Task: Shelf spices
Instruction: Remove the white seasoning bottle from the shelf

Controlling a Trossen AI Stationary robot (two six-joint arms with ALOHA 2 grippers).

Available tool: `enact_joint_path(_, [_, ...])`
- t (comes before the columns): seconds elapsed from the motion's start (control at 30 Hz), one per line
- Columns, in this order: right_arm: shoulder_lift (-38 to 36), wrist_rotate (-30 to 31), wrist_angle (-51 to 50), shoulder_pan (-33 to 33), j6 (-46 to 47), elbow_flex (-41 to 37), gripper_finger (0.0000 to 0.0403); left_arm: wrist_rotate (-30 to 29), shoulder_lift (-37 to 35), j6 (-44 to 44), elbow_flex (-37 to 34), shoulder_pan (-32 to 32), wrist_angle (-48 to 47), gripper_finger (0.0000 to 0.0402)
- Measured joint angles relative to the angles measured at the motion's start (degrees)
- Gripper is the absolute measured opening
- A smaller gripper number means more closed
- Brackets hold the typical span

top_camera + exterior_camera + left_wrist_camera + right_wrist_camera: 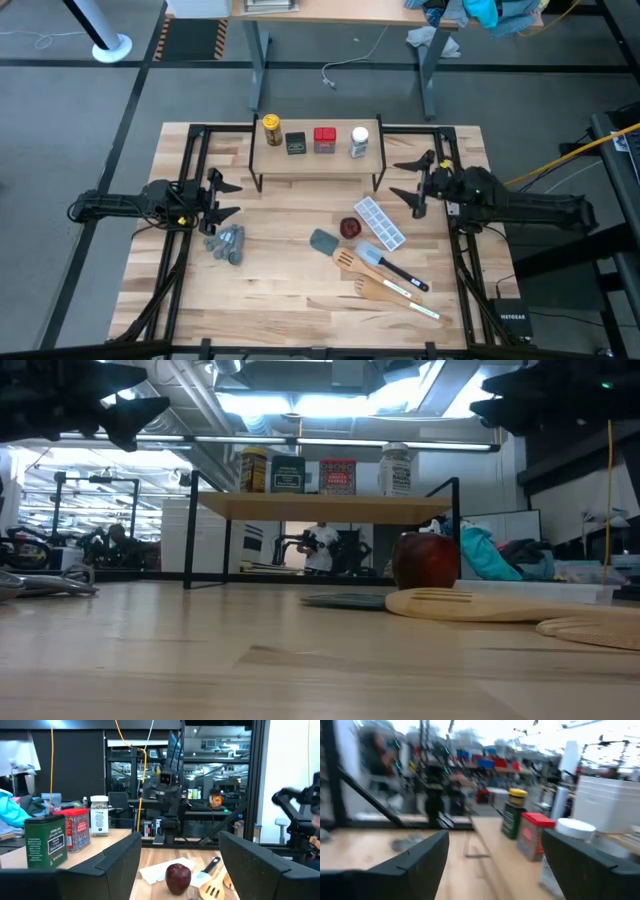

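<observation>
Four spice containers stand in a row on the shelf's wooden top board (318, 160): the yellow-lidded amber jar (271, 129), the dark square tin (295, 143), the red square tin (324, 139) and the white-capped jar (359, 141). The low view shows them the same way, amber jar (253, 470) to white-capped jar (396, 469). My left gripper (226, 199) hovers open at the table's left side, off the shelf's left end. My right gripper (412, 182) hovers open off the shelf's right end. Neither touches anything.
On the tabletop in front of the shelf lie grey measuring spoons (227, 243), a small dark red round thing (349, 228), a white tray (380, 222), a grey spatula (325, 242) and wooden utensils (380, 285). Free wood lies at the near left.
</observation>
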Motion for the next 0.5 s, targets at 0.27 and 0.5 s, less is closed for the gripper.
enact_joint_path(0.27, [18.2,9.0,-12.3,-3.4,-8.7,18.1,0.0324,0.0,0.0,0.0,0.0,0.0,-2.0,0.0260])
enact_joint_path(0.5, [31.2,0.0,-24.7,-15.4,-8.4,30.7,0.0324,0.0,0.0,-3.0,0.0,0.0,-5.7,0.0260])
